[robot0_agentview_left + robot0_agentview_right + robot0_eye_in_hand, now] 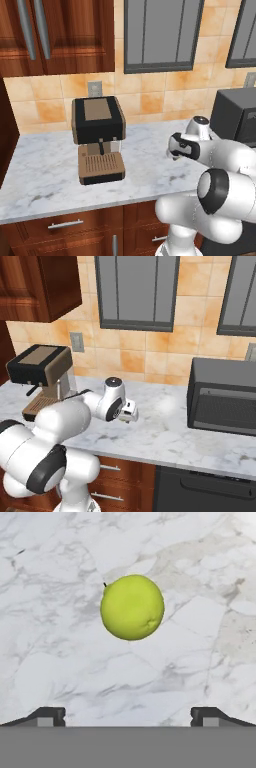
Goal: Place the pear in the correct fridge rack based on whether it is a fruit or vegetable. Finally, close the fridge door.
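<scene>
Fingers [50, 716] spread wide; pear [132, 607] on marble counter [60, 637], centred beyond them.

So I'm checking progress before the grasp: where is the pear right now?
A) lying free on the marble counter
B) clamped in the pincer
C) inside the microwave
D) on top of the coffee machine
A: in the hand view the pear lies on the bare marble counter, ahead of the wide-open pincer, untouched.
</scene>
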You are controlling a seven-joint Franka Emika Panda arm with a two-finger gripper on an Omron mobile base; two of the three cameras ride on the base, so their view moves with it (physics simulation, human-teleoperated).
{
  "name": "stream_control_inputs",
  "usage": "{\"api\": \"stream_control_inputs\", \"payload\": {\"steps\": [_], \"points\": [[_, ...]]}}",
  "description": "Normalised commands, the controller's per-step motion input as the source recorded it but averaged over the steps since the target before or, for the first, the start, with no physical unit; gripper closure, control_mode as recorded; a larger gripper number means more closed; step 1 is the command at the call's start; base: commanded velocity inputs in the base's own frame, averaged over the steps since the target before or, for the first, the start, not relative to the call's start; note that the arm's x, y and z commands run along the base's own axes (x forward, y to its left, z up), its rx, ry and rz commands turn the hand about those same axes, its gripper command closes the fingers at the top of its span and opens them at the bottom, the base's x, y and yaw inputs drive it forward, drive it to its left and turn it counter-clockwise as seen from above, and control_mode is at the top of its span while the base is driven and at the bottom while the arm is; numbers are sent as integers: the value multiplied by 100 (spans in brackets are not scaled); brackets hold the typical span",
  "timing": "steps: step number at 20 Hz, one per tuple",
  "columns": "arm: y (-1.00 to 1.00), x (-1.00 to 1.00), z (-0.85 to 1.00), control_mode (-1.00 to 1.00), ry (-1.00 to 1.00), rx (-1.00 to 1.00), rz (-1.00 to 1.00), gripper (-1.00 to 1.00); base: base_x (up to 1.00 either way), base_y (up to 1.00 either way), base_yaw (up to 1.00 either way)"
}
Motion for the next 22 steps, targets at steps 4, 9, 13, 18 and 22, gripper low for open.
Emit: {"api": "stream_control_inputs", "payload": {"steps": [4, 9, 13, 18, 22], "points": [[-7, 42, -5, -100, 0, 2, 0, -100, 0, 0, 0], [-8, 38, -5, -100, 0, 3, 0, -100, 0, 0, 0], [-5, 23, -21, -100, 0, 1, 0, -100, 0, 0, 0], [0, 16, -29, -100, 0, 0, 0, -100, 0, 0, 0], [0, 19, -25, -100, 0, 0, 0, -100, 0, 0, 0]]}}
